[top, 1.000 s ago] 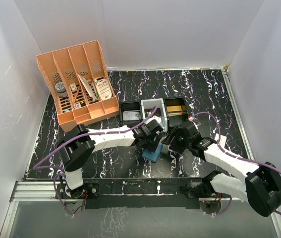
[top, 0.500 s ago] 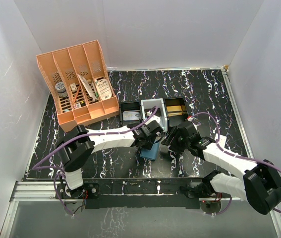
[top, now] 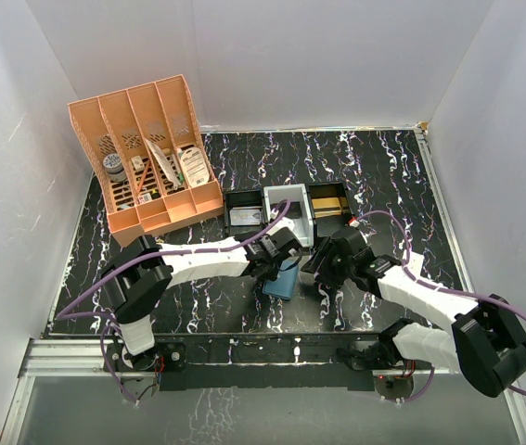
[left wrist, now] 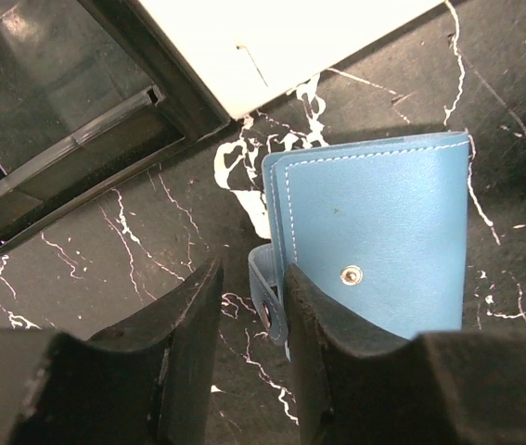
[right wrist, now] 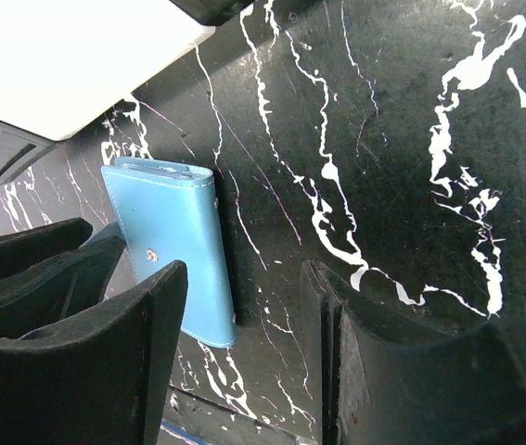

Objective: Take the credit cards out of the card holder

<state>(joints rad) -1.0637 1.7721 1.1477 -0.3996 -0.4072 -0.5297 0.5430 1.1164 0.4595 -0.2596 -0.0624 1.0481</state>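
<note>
Narrowed from wide over the last second: left hand [left wrist: 251, 273], now straddling the snap tab [left wrist: 267, 298] of the card holder [left wrist: 383, 232], with the holder itself turned a little on the counter [left wrist: 105, 269].

Nearest that hand, shows two black fingers [left wrist: 184, 343] set close together. Holds the tab between them, lying against the right-side finger, with a sliver of counter visible on the other side. Narrow, then, but not plainly pinching yet.

Just beyond the fingertips and to their right, shows the teal-blue holder lying flat and closed, with white stitching along its edge and a silver snap stud facing up. No credit cards visible at the holder; presumably tucked inside.

Across the holder, shows the right hand [right wrist: 244, 278] hanging half-wide and empty, with the holder just beside its left finger and bare counter between the two fingers.

Farther ahead of both hands, finds a white tray [top: 281, 197] flanked by black trays [top: 229, 209]. Well off to the far left of the left hand, finds an orange organizer [top: 147, 158] with upright slots.

Risks, as a judgement from here:
- Could drag or lift the whole holder instead of unsnapping it, by pulling on the soft tab alone with nothing pinning the body down.
- Could shove the holder against the tray wall just ahead, by pulling sideways.
- Could lose the tab altogether, by closing on only its rim.
- Could scatter the cards, by flipping the flap open too sharply.
</note>
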